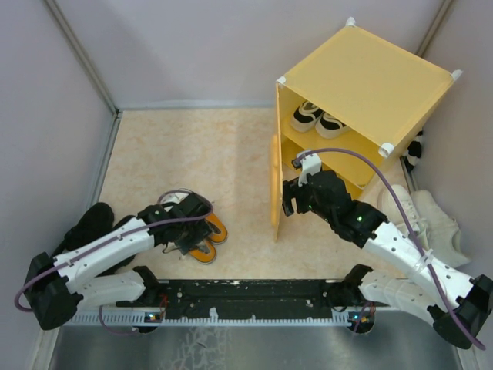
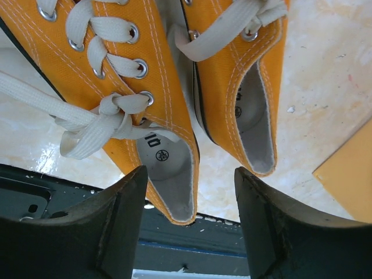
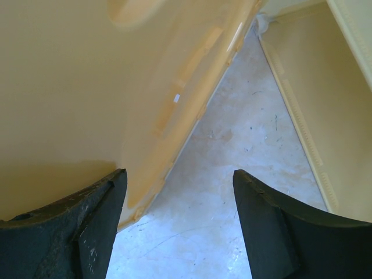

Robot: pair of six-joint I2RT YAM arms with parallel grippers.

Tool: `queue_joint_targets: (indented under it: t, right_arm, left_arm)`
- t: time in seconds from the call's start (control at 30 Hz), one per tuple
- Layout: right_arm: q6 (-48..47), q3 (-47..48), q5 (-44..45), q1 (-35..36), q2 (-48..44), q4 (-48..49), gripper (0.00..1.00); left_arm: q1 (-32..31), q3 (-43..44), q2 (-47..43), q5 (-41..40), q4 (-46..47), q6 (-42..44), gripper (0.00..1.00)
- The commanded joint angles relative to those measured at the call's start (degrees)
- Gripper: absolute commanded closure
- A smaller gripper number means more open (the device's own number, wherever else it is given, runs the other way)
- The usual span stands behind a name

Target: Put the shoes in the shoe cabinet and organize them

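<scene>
Two pincers gape: left pincer (image 2: 192, 174) angled down over orange shoes (image 2: 165, 87); right pincer (image 3: 180, 174) reaching beside the cabinet door (image 3: 87, 87).

Orange canvas sneakers (image 2: 163, 75), stitched in white with metal eyelets (image 2: 139, 70) and flat cloth laces (image 2: 116, 113), lie on a glossy, marbled tabletop (image 2: 331, 75). The shoe cabinet (image 1: 370, 77) shows smooth, glossy yellow panels.

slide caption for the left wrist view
Open left gripper hovering over the heels of two orange canvas sneakers with white laces, side by side on a pale floor.
</scene>
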Motion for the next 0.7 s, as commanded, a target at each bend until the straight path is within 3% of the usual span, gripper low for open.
queue_joint_targets:
  t: [0.0,0.37,0.67]
  right_arm:
    - [0.16,0.51,0.0,0.16,-0.96,2.72,0.26]
    - [-0.11,0.92,-0.47,0.22,-0.44,2.37,0.26]
    - [0.02,0.44,-0.71,0.2,-0.15,2.97,0.26]
  left_arm:
    - [-0.19,-1.73,0.55,-0.61,1.64,-4.33,0.33]
    - [-0.24,-3.01,4.05,-2.85,9.76,-7.41,0.34]
    - [-0.19,-0.16,1.47,-5.32,4.44,-7.22,0.35]
